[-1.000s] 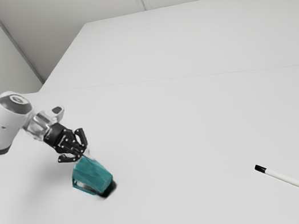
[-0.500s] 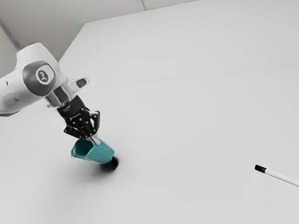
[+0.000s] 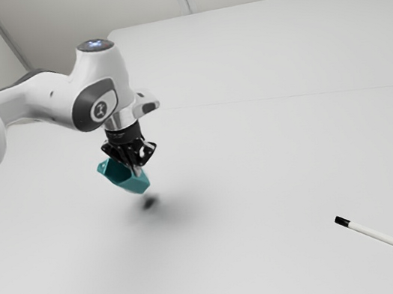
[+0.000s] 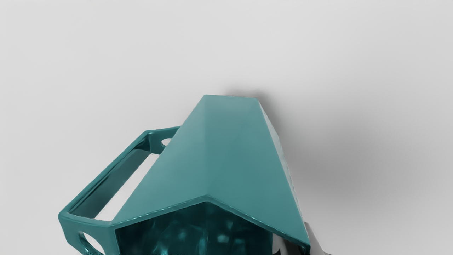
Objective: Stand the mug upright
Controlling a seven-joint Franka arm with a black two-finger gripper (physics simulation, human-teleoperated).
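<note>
Evidently, the mug (image 3: 121, 178) is carried above the table (image 3: 251, 198), its shadow cast beneath it, and is tilted, with its mouth turned up toward the exterior view's left and its base lower, toward the exterior view's right. The wall near the rim is pinched by the gripper (image 3: 137, 170) — one finger (image 4: 277, 243) inside the mouth, the other (image 4: 314, 238) outside — and the handle (image 4: 113, 180) stands out on the side away from that grip. The pen (image 3: 371, 232) lies well apart. For the step in hand, the righting, the tilt is best taken out slowly while the base is kept clear; the base should then be lowered flat before release, since a thin wall so held may pivot between the fingers if an edge lands first.
</note>
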